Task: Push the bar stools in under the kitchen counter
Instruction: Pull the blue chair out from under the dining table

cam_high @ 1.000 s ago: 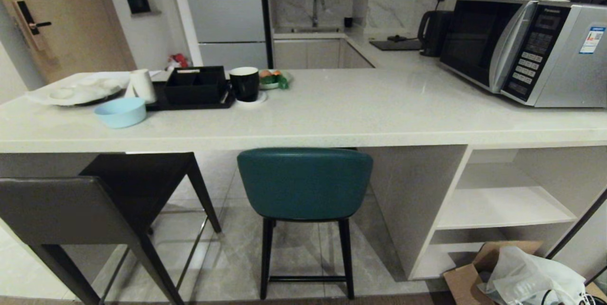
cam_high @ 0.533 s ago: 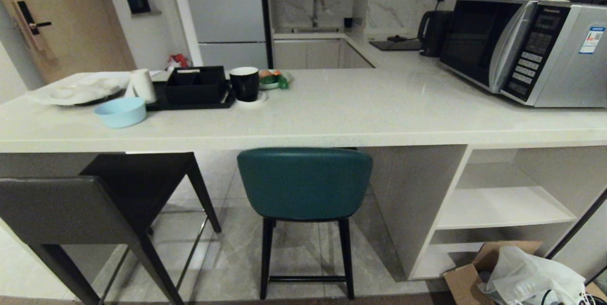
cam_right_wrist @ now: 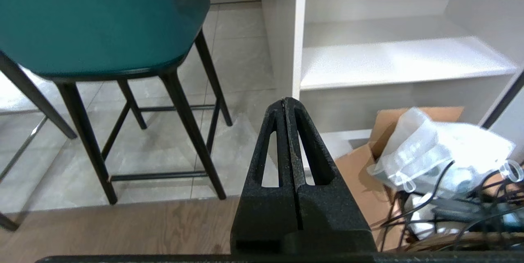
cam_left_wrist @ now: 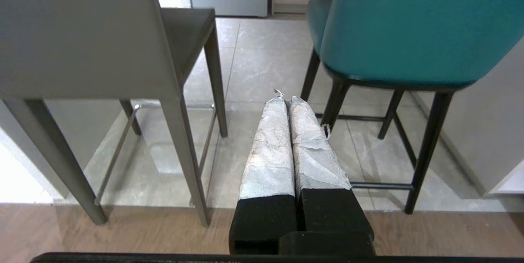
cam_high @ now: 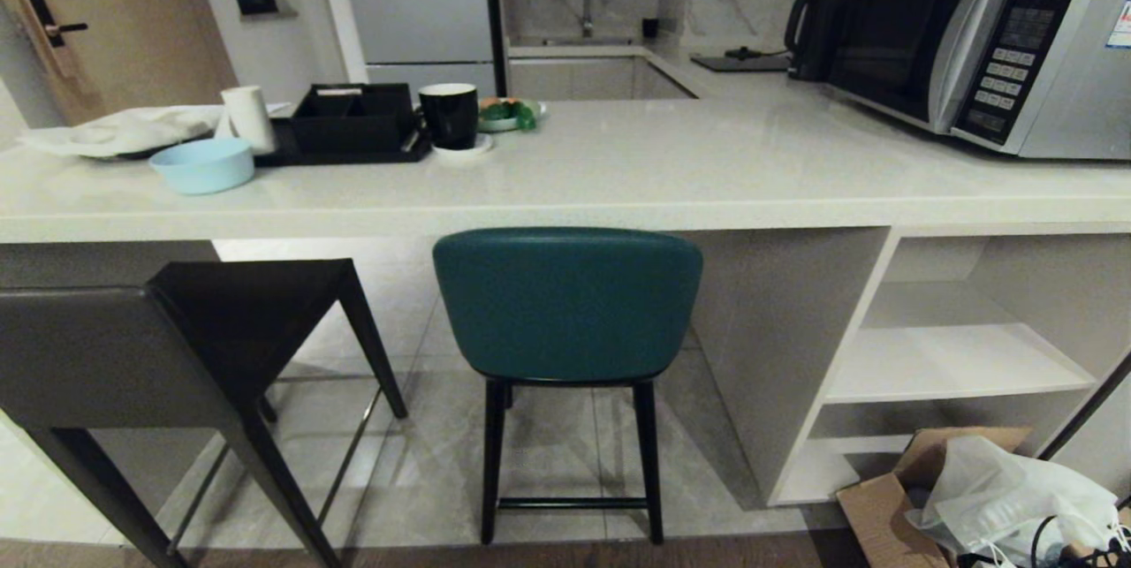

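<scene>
Teal leather covers the curved back of one bar stool (cam_high: 567, 303), which stands on black legs with rungs in front of the bench (cam_high: 618, 188), its back just below the thick pale stone edge and its seat reaching into the open knee space. To its left stands the dark grey stool (cam_high: 177, 347), with a square seat and a low rectangular back; it is turned at an angle and sits farther out from the bench, only the far corner of its seat under the edge. The teal stool rests on grey floor tiles (cam_high: 548, 453), close to where wooden flooring begins; the dark grey stool has its near legs on the wood.

On the bench top lie a light blue bowl (cam_high: 201, 165), a white cup (cam_high: 248, 118), a black tray (cam_high: 353, 122), a black mug (cam_high: 451, 114) on a white saucer and, at the right end, a silver microwave (cam_high: 990, 42). White shelves (cam_high: 954, 356) fill the space under the right part of the bench, and a cardboard box with a white plastic bag (cam_high: 998, 497) sits on the floor before them.

Neither arm shows in the head view. The left gripper (cam_left_wrist: 285, 98), its fingers wrapped in pale tape, hangs low between the two stools, touching neither, with its jaws pressed together and empty. The right gripper (cam_right_wrist: 287, 100), bare black, points towards the slab panel beside the teal stool, jaws likewise together and holding nothing.
</scene>
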Controlling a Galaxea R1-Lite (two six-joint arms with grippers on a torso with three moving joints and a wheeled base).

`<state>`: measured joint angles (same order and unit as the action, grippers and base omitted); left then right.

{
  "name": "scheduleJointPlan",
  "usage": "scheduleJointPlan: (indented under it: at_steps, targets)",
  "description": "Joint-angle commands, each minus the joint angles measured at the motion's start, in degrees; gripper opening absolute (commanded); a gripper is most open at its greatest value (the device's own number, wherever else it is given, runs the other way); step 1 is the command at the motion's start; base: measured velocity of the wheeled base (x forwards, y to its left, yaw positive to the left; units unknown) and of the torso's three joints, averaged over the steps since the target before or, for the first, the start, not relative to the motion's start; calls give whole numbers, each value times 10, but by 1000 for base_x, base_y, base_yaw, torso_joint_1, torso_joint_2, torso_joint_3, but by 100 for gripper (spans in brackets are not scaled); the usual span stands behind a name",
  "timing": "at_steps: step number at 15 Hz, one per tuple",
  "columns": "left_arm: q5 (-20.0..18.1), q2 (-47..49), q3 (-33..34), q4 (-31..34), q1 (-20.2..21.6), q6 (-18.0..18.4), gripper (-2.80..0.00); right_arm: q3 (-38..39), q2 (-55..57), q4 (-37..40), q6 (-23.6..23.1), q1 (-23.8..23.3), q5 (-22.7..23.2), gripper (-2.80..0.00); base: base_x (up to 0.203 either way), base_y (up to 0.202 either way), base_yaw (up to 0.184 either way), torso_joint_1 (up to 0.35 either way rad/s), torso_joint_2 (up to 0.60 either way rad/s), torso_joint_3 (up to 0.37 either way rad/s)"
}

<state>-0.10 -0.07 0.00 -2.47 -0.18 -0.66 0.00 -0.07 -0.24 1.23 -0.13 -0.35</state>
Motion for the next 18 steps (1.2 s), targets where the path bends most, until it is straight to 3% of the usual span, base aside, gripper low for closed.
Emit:
scheduleJointPlan:
  at_steps: [1,9,14,18]
  targets:
    - [0,1,11,-1,0,0,-280,0,1,0,0,0,0,-280,0,0,0,-178,486,294]
    - [0,1,11,-1,0,0,-280,0,1,0,0,0,0,-280,0,0,0,-147,445,292]
    - [0,1,11,-1,0,0,-280,0,1,0,0,0,0,-280,0,0,0,-21,79,55]
    - [0,1,11,-1,0,0,-280,0,1,0,0,0,0,-280,172,0,0,0,7,6]
